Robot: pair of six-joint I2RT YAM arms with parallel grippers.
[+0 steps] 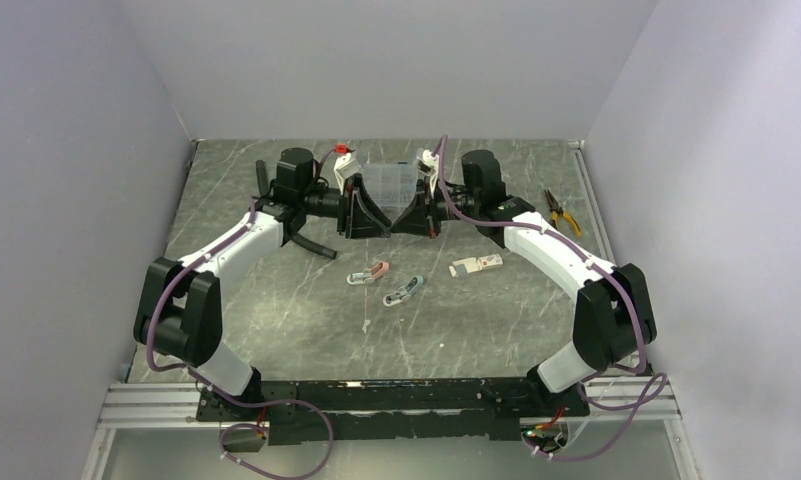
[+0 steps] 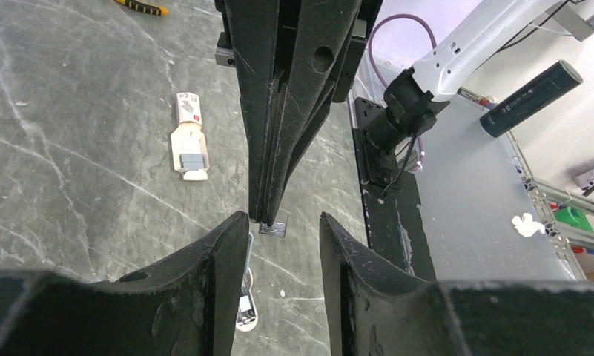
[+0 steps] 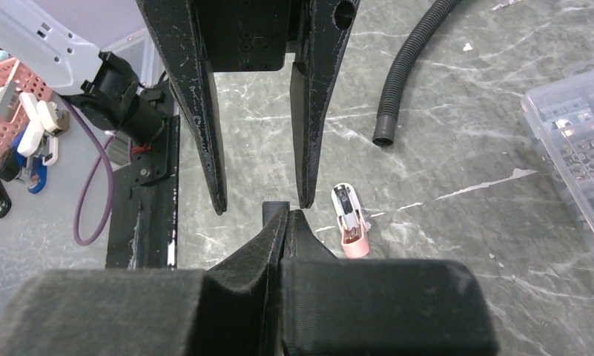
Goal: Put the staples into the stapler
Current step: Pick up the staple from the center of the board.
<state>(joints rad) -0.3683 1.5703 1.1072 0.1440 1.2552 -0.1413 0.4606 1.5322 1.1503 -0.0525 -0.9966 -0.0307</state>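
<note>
My right gripper [image 3: 288, 213] is shut on a short silvery-grey strip of staples [image 2: 274, 228], which sticks out below its fingertips. My left gripper [image 2: 279, 219] is open, and its two fingers stand on either side of that strip without touching it. The two grippers meet tip to tip above the back middle of the table, left gripper [image 1: 380, 224] and right gripper [image 1: 401, 222]. A pink mini stapler [image 1: 369, 272] and a blue-grey mini stapler [image 1: 404, 290] lie open on the table in front of them. The pink stapler also shows in the right wrist view [image 3: 349, 222].
A flat white carton [image 1: 474, 265] with a red mark lies right of the staplers and holds a grey block [image 2: 191, 160]. A clear plastic box [image 1: 391, 180] stands behind the grippers. A black ribbed hose [image 3: 412, 67] lies at the left, and pliers [image 1: 562, 212] at the back right.
</note>
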